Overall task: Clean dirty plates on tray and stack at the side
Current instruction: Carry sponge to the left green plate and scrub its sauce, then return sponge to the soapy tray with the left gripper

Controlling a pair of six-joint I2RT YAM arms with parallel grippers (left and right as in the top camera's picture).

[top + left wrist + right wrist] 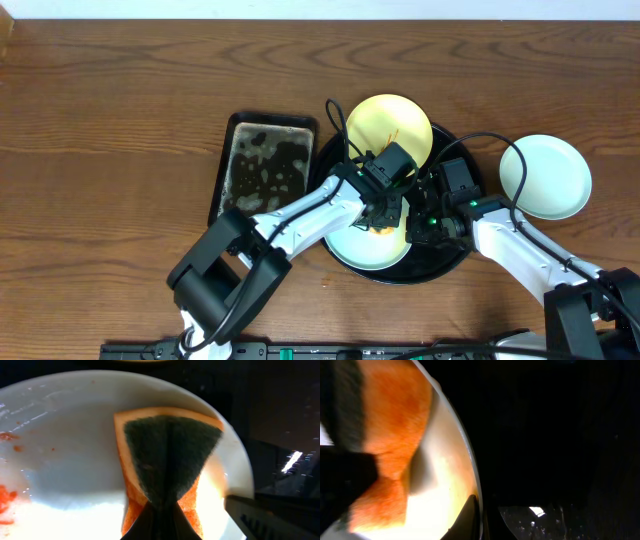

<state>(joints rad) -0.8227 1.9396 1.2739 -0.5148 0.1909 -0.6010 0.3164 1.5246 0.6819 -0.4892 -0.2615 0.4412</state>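
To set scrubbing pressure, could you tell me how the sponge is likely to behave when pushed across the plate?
The sponge is probably soft: it creases where the left gripper pinches it. Its rough green face would likely drag on the plate.

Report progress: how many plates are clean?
Done: one mint plate sits clean-looking on the table, right of the tray. In hand: the left gripper presses a sponge on the second mint plate, which has red smears on it; the right gripper pinches its rim. Left: the yellow plate, sauce lines visible, then stacking.
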